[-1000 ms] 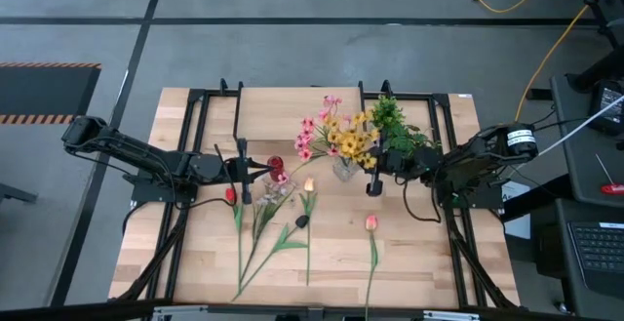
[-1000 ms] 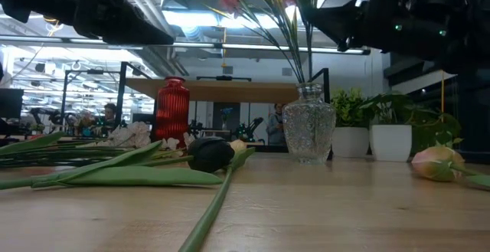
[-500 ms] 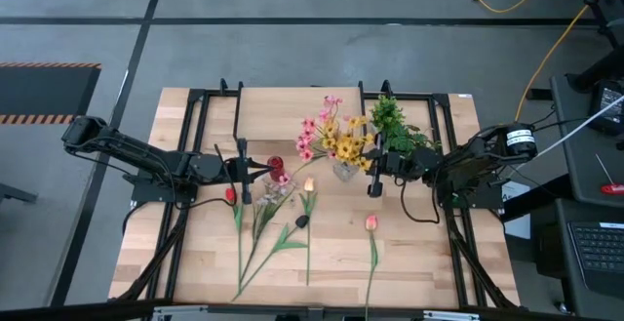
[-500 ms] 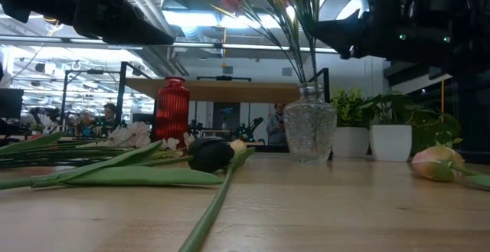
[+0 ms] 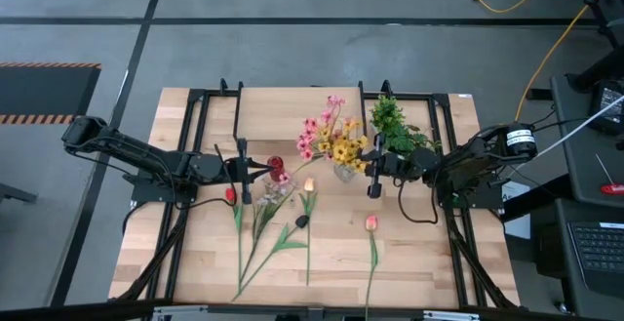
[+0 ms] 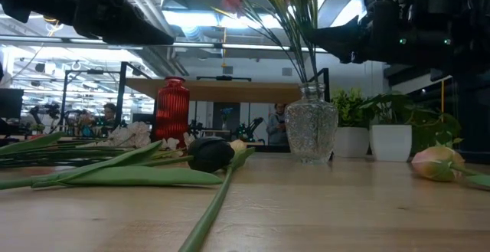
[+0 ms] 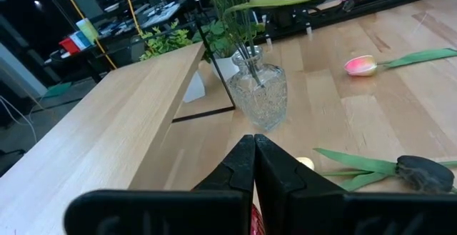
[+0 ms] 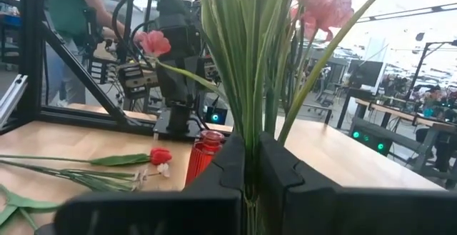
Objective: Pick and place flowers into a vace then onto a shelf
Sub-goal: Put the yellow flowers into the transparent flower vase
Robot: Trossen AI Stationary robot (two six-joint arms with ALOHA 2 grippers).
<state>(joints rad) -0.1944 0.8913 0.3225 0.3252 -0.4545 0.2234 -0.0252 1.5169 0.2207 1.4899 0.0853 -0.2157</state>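
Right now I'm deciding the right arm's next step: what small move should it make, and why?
Probably lower the bunch a little further into the vase, then let go. The right gripper is shut on the flowers by their green stems, which stand in the glass vase on the table. The left gripper waits shut beside the red vase. Watch whether the glass vase stays upright.

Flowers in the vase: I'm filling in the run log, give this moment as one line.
right gripper: shut on stems in vase | left gripper: shut, empty, waiting | loose flowers: on table | shelf: bare
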